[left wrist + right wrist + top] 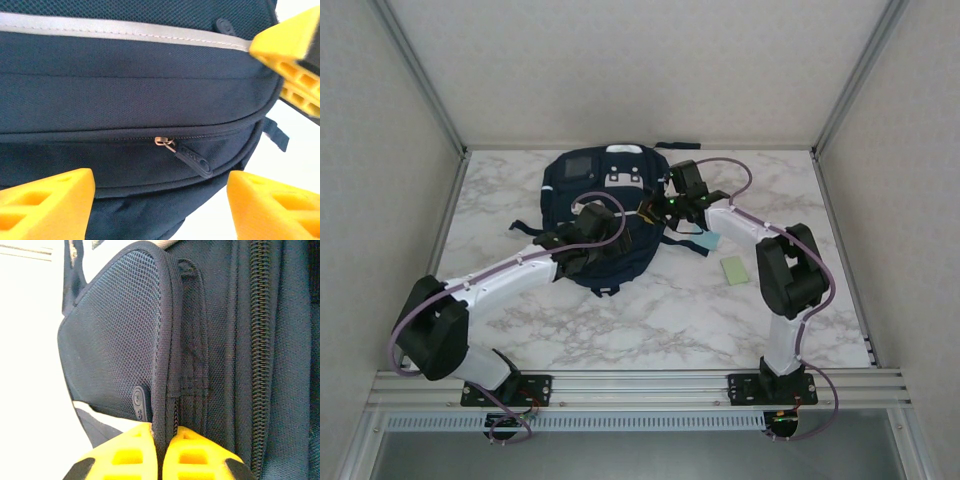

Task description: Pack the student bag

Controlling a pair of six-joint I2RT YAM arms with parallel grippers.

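The student bag (605,190), dark navy, lies flat at the middle back of the marble table. My left gripper (603,232) hovers over its lower half. In the left wrist view that gripper (161,180) is open, its yellow fingers wide apart and holding nothing. A closed zipper with a dark pull tab (192,156) lies just beyond the fingers. My right gripper (667,213) is at the bag's right side. In the right wrist view it (165,432) is shut on the bound edge of the bag's mesh side pocket (120,340).
A pale green pad (733,270) and a light blue piece (708,241) lie on the table right of the bag. Enclosure walls stand at the left, right and back. One of the right gripper's yellow fingers (285,45) shows at the upper right of the left wrist view.
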